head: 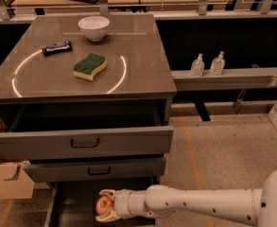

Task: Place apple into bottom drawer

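The red-orange apple [103, 205] sits between the fingers of my gripper [104, 205] at the end of my white arm, which reaches in from the lower right. The gripper is shut on the apple and holds it over the dark floor of the open bottom drawer [72, 206], below the middle drawer. I cannot tell whether the apple touches the drawer floor.
The top drawer [85, 143] and middle drawer [95, 169] are both pulled out above the gripper. On the cabinet top lie a green sponge [89, 65], a white bowl [93, 28] and a dark snack bar [56, 47]. A cardboard box [4, 180] stands at the left; two bottles [207, 64] sit on a shelf at the right.
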Motion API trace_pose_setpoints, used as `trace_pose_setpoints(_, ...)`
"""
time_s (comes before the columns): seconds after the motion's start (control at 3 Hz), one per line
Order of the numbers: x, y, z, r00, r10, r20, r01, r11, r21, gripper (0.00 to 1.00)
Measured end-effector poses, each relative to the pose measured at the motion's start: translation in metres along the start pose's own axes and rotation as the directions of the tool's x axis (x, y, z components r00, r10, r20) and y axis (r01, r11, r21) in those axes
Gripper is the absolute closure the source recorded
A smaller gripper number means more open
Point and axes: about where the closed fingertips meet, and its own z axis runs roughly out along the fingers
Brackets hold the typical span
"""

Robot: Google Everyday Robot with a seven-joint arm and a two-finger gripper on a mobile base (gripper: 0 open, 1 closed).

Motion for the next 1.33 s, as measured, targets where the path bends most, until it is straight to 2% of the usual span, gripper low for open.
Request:
trace_pose_setpoints(0.33,0.026,-0.015,0.010,1.000,-0.023,0.004,0.024,0.9997,-0.008,1.00)
trace_pose_setpoints(0.67,0.055,-0.035,0.021,0.998,-0.057,-0.032,0.056,0.9981,-0.025,1.00)
trace_pose_setpoints(1.0,0.080,-0.048,0.035,0.998,-0.064,-0.024,0.063,0.9973,-0.039,1.00)
trace_pose_setpoints(1.33,0.105,-0.046,0.051,0.999,-0.027,0.020,0.028,0.9984,-0.048,1.00)
